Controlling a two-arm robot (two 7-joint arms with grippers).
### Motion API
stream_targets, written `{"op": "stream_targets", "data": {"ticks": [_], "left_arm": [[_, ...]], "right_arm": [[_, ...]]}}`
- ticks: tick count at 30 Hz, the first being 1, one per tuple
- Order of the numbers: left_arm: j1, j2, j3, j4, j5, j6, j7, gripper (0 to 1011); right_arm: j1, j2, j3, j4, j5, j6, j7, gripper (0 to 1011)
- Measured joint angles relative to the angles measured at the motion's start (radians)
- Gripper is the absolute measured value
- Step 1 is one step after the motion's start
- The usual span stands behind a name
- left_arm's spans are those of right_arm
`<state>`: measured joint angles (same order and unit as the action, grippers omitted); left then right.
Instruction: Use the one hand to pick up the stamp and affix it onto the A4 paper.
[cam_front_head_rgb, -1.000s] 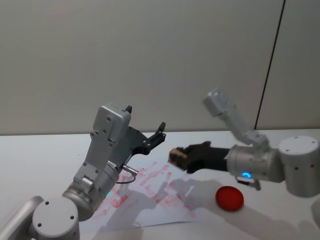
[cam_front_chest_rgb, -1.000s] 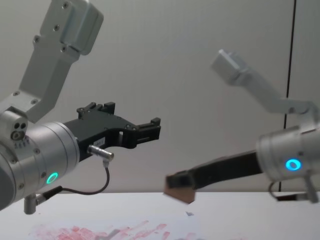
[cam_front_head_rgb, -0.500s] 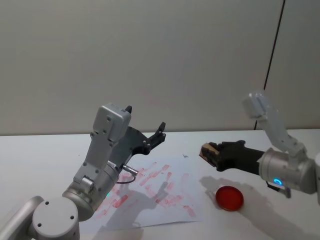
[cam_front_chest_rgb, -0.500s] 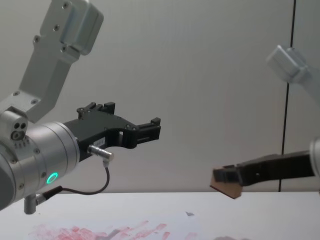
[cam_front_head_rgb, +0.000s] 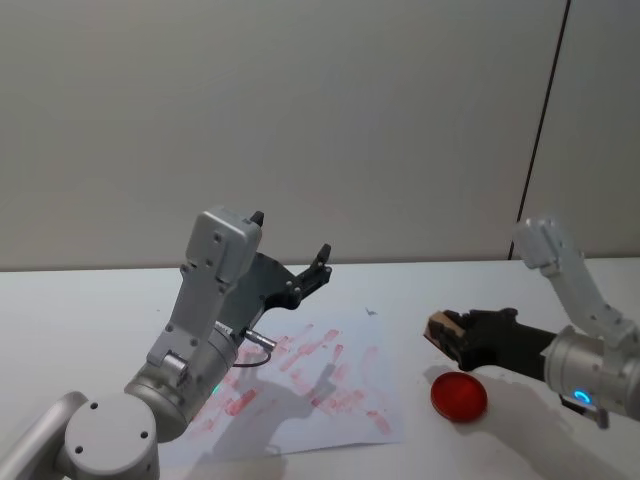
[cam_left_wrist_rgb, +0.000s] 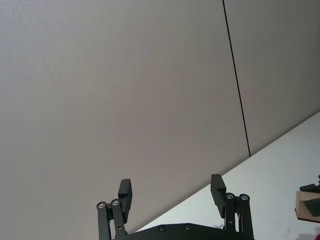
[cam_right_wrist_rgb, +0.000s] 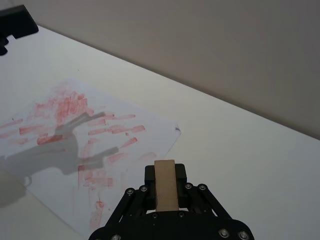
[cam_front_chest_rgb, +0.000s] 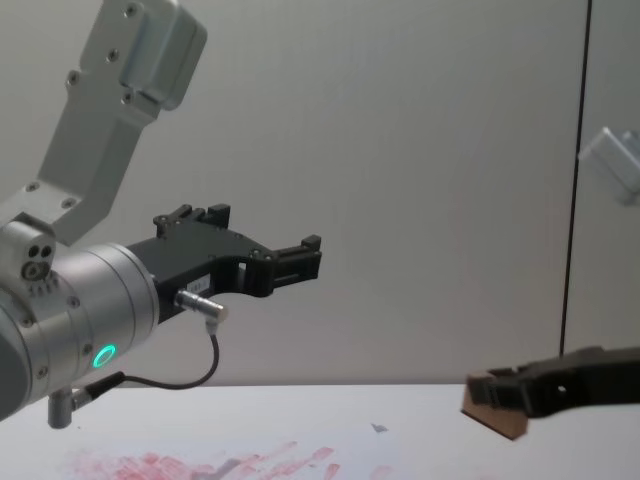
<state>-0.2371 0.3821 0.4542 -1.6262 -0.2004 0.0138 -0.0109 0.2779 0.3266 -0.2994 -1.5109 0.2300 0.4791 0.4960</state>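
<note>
The stamp (cam_front_head_rgb: 437, 327), a light-brown wooden block, is clamped in my right gripper (cam_front_head_rgb: 446, 333), which is shut on it. It hangs in the air just right of the A4 paper (cam_front_head_rgb: 345, 405), above and slightly behind a red ink pad (cam_front_head_rgb: 459, 396). The right wrist view shows the stamp (cam_right_wrist_rgb: 165, 186) end-on between the black fingers, with the red-smeared paper (cam_right_wrist_rgb: 75, 125) beyond it. In the chest view the stamp (cam_front_chest_rgb: 495, 413) hovers a little above the table. My left gripper (cam_front_head_rgb: 291, 238) is open and held high over the paper's left part, nothing between its fingers (cam_left_wrist_rgb: 217, 186).
The round red ink pad lies on the white table (cam_front_head_rgb: 90, 300) right of the paper. A grey wall stands behind the table. My left arm's shadow falls across the sheet.
My right gripper has carried the stamp rightward and down, from over the paper's right part to beside its right edge above the ink pad. The left arm has not moved.
</note>
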Motion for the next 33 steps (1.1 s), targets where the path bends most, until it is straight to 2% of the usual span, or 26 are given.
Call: {"op": "stream_targets", "data": {"ticks": [19,33], "left_arm": [[0.0,0.0,0.0,0.0,0.0,0.0,0.0,1001],[0.0,0.0,0.0,0.0,0.0,0.0,0.0,1002]], "right_arm": [[-0.079,0.059,0.014,-0.022,0.014,-0.011,-0.028,216],[-0.093,0.069,0.007,-0.003,0.005,-0.029,-0.012,217]]}}
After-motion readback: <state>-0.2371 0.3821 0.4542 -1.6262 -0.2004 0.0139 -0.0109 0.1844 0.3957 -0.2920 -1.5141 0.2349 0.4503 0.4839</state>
